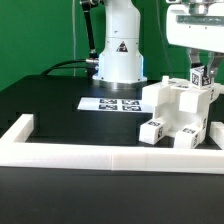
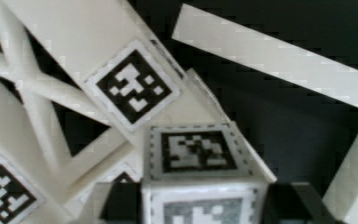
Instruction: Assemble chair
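Gripper (image 1: pixel 199 79) clenched on a tagged white chair part (image 2: pixel 201 150), at the top of the partly built chair (image 1: pixel 178 112), near the marker board (image 1: pixel 112 103).

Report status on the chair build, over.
Status: gripper shut on tagged part, right over the part-built chair. Two chair legs nearer the camera. Nothing blocking seen.

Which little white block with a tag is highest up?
The block pinched in the tool, above the half-built chair. The two other blocks sit low, at its front.
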Tool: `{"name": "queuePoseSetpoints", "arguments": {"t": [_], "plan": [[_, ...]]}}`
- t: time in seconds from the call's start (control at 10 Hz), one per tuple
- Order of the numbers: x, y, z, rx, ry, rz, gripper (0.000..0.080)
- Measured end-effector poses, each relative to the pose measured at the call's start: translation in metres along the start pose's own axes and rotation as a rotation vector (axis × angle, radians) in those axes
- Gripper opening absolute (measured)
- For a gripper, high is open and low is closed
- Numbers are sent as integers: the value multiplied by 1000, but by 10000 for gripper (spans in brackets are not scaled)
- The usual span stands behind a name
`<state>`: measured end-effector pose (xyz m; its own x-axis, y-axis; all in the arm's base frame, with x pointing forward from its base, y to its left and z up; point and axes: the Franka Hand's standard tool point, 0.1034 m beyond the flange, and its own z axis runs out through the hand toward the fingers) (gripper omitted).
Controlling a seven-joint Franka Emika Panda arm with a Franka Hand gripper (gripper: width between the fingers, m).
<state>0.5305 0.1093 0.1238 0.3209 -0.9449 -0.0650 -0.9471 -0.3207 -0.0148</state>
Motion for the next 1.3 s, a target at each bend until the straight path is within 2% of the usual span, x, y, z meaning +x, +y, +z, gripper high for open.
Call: {"name": "queuePoseSetpoints", "arguments": {"t": [0.3, 0.4, 0.5, 0.6, 1.1, 1.3], "plan": [[-1, 0, 0, 0, -1, 65, 286], [-1, 0, 0, 0, -1, 63, 490], [-2, 0, 0, -3, 4, -4, 490], [-4, -1, 0, -3, 4, -38, 619], [-3, 0, 1, -3, 3, -347, 649], [-4, 1, 2, -17, 20, -604, 649]]}}
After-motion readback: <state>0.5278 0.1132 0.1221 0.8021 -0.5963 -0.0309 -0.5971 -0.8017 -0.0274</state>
